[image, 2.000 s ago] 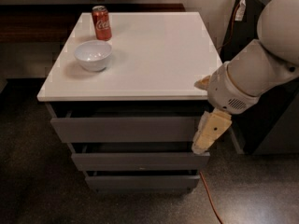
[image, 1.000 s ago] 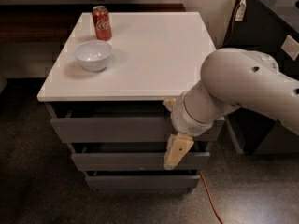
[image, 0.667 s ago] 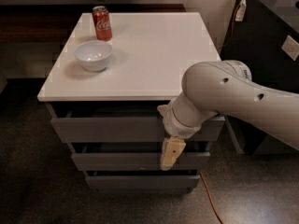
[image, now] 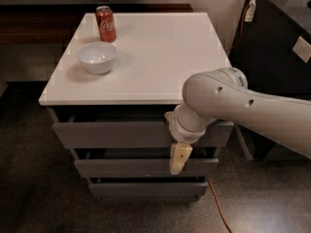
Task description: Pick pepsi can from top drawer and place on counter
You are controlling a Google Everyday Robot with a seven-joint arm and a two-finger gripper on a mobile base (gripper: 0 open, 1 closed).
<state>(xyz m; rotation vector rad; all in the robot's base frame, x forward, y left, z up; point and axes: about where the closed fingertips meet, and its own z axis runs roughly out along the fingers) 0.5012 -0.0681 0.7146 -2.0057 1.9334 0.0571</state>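
The top drawer is the uppermost grey drawer under the counter; it is pulled partly open, with its dark inside showing behind its front. The pepsi can is not in view. My gripper hangs down from the big white arm, in front of the right part of the top drawer's front, its tan tip reaching the second drawer.
A red Coca-Cola can stands at the counter's back left. A white bowl sits in front of it. Two lower grey drawers are below. A dark cabinet stands to the right. An orange cable lies on the floor.
My arm has swung left across the cabinet front, from its right edge to the right-middle of the drawers. The drawers, can and bowl have not moved.
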